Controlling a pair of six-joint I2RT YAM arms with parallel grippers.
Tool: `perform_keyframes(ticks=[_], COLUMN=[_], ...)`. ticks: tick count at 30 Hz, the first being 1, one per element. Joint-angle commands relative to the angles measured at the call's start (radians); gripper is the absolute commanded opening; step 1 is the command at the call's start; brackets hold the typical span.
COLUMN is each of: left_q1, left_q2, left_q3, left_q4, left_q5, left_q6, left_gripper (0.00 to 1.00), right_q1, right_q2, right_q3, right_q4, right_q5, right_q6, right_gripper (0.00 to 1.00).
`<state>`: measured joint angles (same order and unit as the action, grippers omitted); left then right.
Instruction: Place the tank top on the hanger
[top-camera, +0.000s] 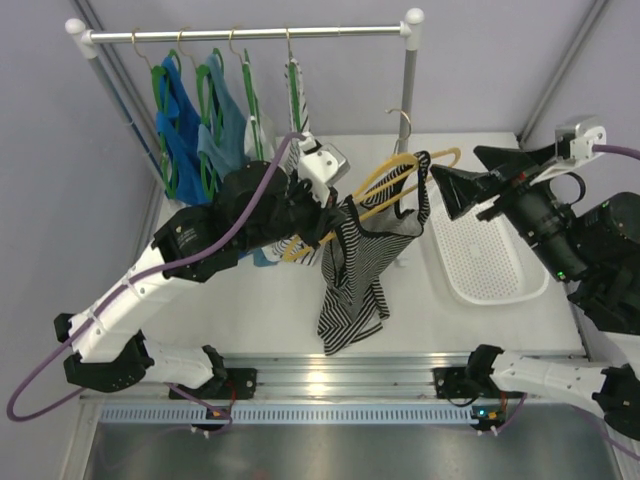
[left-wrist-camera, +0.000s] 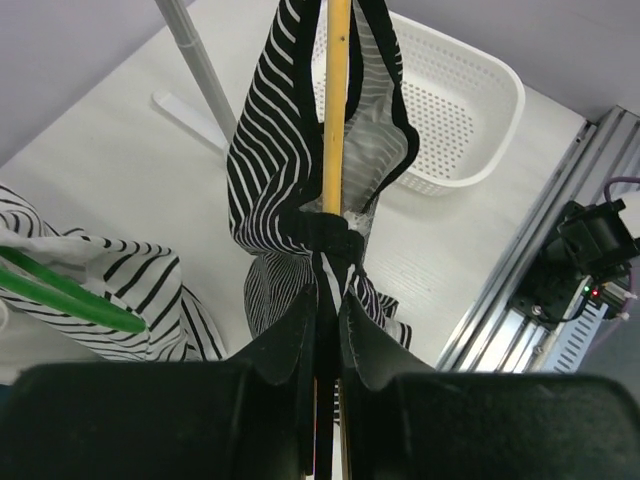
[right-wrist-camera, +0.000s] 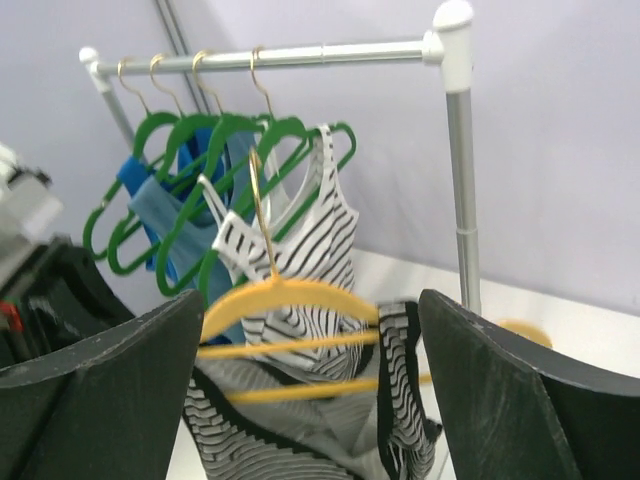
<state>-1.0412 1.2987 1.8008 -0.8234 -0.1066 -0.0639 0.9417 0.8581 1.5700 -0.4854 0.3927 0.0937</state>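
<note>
The yellow hanger (top-camera: 398, 172) is held above the table with its hook toward the rack post. The dark striped tank top (top-camera: 355, 270) drapes over it, and its lower part hangs free above the table. My left gripper (top-camera: 322, 222) is shut on the hanger's end together with the tank top's black edging. In the left wrist view, the hanger bar (left-wrist-camera: 336, 110) runs up from my left gripper (left-wrist-camera: 325, 320) through the tank top (left-wrist-camera: 265, 150). My right gripper (top-camera: 452, 200) is open and empty, just right of the hanger. In the right wrist view, the hanger (right-wrist-camera: 285, 295) and tank top (right-wrist-camera: 300, 430) lie beyond my right gripper (right-wrist-camera: 310, 300).
A clothes rack (top-camera: 250, 34) at the back carries green hangers (top-camera: 165, 100) with blue tops (top-camera: 185, 125) and a paler striped top (top-camera: 296, 95). Its right post (top-camera: 408, 100) stands behind the hanger. A white perforated basket (top-camera: 500, 280) sits at the right. Another pale striped top (left-wrist-camera: 120, 285) shows at the left of the left wrist view.
</note>
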Motion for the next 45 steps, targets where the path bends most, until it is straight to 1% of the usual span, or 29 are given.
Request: perform_keyframes(ticks=[1,2,5,11,13,14,19,20,22,23,25,26,28,29,31,32,36,40,45], left_q1=[0.003,0.004,0.003,0.004,0.003,0.003,0.004,0.004,0.003,0.003,0.003,0.003,0.003,0.004,0.004,0.004,0.003,0.001,-0.003], left_q2=[-0.019,-0.019,-0.021,-0.015,-0.018,-0.021,-0.016,-0.016,-0.019,-0.022,-0.026,-0.027,-0.029,-0.033,-0.039,-0.044,-0.062,-0.067,-0.052], left_q3=[-0.001,-0.007,-0.041,-0.086,-0.103,-0.107,-0.124,-0.127,-0.138,-0.141,-0.146,-0.147,-0.156,-0.161,-0.169,-0.173,-0.189,-0.195,-0.187], left_q4=[-0.005,-0.009,-0.01,0.007,0.013,0.021,0.023,0.026,0.036,0.04,0.043,0.043,0.047,0.052,0.059,0.066,0.09,0.113,0.153], left_q5=[0.051,0.061,0.064,0.062,0.045,0.041,-0.005,-0.008,-0.013,-0.019,-0.03,-0.041,-0.051,-0.059,-0.068,-0.071,-0.09,-0.096,-0.116], left_q6=[-0.036,-0.039,-0.042,-0.051,-0.051,-0.053,-0.056,-0.056,-0.054,-0.054,-0.053,-0.051,-0.051,-0.051,-0.054,-0.054,-0.057,-0.062,-0.07], left_gripper=[0.0,0.0,0.0,0.0,0.0,0.0,0.0,0.0,0.0,0.0,0.0,0.0,0.0,0.0,0.0,0.0,0.0,0.0,0.0], right_q1=[0.0,-0.001,-0.001,-0.001,-0.001,-0.001,-0.001,-0.001,-0.001,-0.001,-0.001,-0.001,-0.004,-0.01,-0.018,-0.024,-0.035,-0.037,-0.035], right_q2=[0.094,0.117,0.192,0.334,0.386,0.403,0.455,0.458,0.475,0.486,0.499,0.499,0.499,0.502,0.513,0.519,0.55,0.582,0.604], right_q3=[0.118,0.14,0.208,0.341,0.395,0.41,0.44,0.441,0.456,0.462,0.472,0.47,0.469,0.472,0.487,0.495,0.531,0.579,0.581], right_q4=[0.007,-0.022,-0.051,-0.151,-0.211,-0.235,-0.292,-0.303,-0.327,-0.353,-0.367,-0.372,-0.377,-0.381,-0.412,-0.423,-0.479,-0.548,-0.571], right_q5=[0.034,0.04,0.048,0.084,0.13,0.147,0.247,0.258,0.284,0.293,0.331,0.339,0.353,0.357,0.357,0.36,0.373,0.446,0.495], right_q6=[-0.026,-0.029,-0.023,0.004,0.011,0.017,0.046,0.054,0.063,0.073,0.089,0.106,0.118,0.133,0.149,0.165,0.215,0.254,0.293], right_gripper=[0.87,0.83,0.79,0.75,0.69,0.64,0.54,0.47,0.41,0.36,0.3,0.25,0.2,0.14,0.08,0.0,0.0,0.0,0.0])
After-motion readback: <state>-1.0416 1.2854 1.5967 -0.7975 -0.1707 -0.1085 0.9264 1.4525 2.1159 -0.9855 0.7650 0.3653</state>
